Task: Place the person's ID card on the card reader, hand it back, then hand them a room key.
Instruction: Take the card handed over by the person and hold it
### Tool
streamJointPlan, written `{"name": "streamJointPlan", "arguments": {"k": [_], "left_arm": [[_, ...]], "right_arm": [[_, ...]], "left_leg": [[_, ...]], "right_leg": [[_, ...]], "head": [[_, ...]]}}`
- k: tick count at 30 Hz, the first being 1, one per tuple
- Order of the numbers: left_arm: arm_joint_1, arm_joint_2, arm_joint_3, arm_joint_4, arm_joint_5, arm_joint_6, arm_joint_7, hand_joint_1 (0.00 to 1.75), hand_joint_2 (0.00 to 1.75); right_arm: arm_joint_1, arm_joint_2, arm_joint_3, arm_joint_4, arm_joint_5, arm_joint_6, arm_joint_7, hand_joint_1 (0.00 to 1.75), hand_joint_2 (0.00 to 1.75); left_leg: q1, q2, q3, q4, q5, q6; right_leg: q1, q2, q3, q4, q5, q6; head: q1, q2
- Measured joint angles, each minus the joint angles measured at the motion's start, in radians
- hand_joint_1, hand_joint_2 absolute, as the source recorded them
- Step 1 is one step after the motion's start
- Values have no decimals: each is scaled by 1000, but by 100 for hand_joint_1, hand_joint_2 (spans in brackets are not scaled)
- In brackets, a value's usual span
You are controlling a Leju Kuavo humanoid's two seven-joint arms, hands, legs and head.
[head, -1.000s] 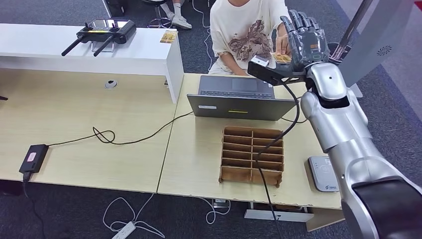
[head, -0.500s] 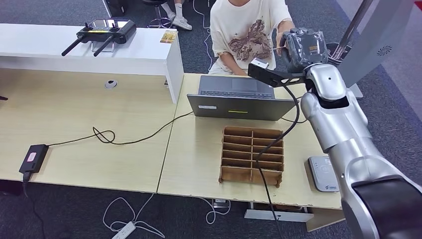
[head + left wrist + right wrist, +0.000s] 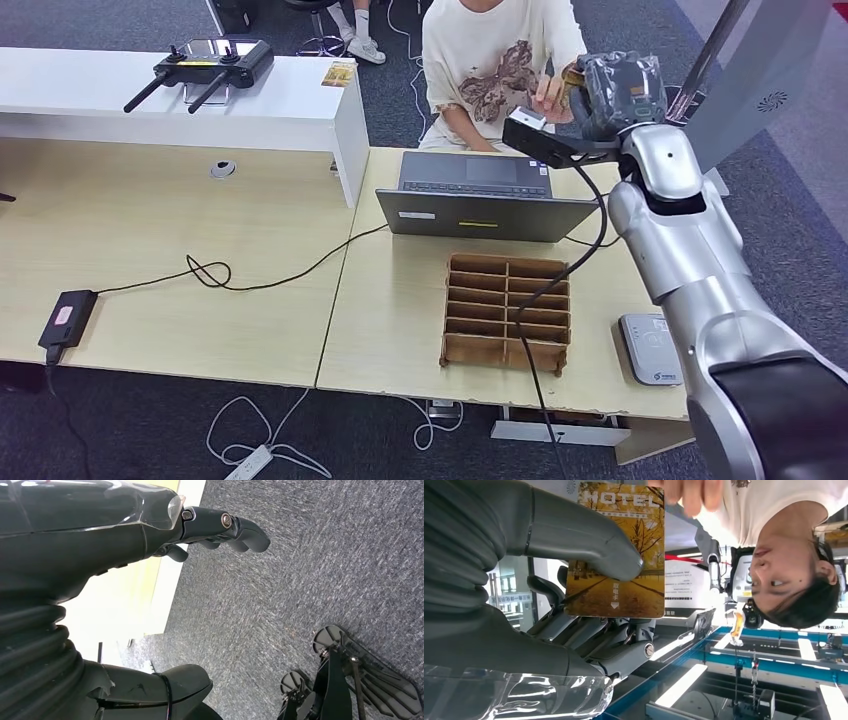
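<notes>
— What is the right hand (image 3: 617,92) doing?
— Raised at the far right, thumb (image 3: 589,540) pressing a gold hotel card (image 3: 618,550) against its fingers (image 3: 594,635). A person's hand (image 3: 689,492) is beside the card.
— And the left hand (image 3: 100,535)?
— Hanging over grey carpet, fingers loosely apart, holding nothing.
— The reader?
— The card reader (image 3: 650,348) lies at the bench's (image 3: 400,300) near right edge, beside a wooden slotted tray (image 3: 508,312); a laptop (image 3: 480,195) sits beyond.
</notes>
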Motion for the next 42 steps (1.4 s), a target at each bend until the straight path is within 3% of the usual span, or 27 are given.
{"name": "streamJointPlan", "arguments": {"k": [7, 11, 17, 23, 31, 42], "left_arm": [[0, 1, 0, 0, 0, -1, 0, 0, 175], [0, 1, 0, 0, 2, 0, 0, 0, 175], [0, -1, 0, 0, 13, 5, 0, 0, 175], [0, -5, 1, 0, 22, 6, 0, 0, 175], [0, -8, 2, 0, 30, 8, 1, 0, 175], [0, -13, 8, 0, 40, 6, 9, 0, 175]], "right_arm": [[19, 0, -20, -10, -37, -22, -22, 175, 175], [37, 3, -53, -36, -145, -17, -80, 175, 175], [100, 12, -171, -127, -606, 201, -211, 175, 175], [179, -7, -263, -248, -984, 374, -236, 175, 175], [286, -92, -304, -404, -1334, 513, -190, 175, 175], [469, -228, -341, -536, -1454, 561, -183, 175, 175]], "left_leg": [[0, 0, 0, 0, 0, 0], [0, 0, 0, 0, 0, 0], [0, -1, 0, 0, 0, 0], [0, -1, 0, 0, 0, 0], [0, -1, 0, 0, -1, 1], [0, -1, 0, 1, -1, 1]], "right_leg": [[0, 0, 0, 0, 0, 0], [0, 0, 0, 0, 0, 0], [0, -1, 0, 0, 0, 0], [0, -1, 0, -1, 0, 0], [0, -1, 0, -1, 0, 0], [0, -1, 0, -1, 0, 0]], "head": [[0, 0], [0, 0], [0, 0], [0, 0], [0, 0], [0, 0]]}}
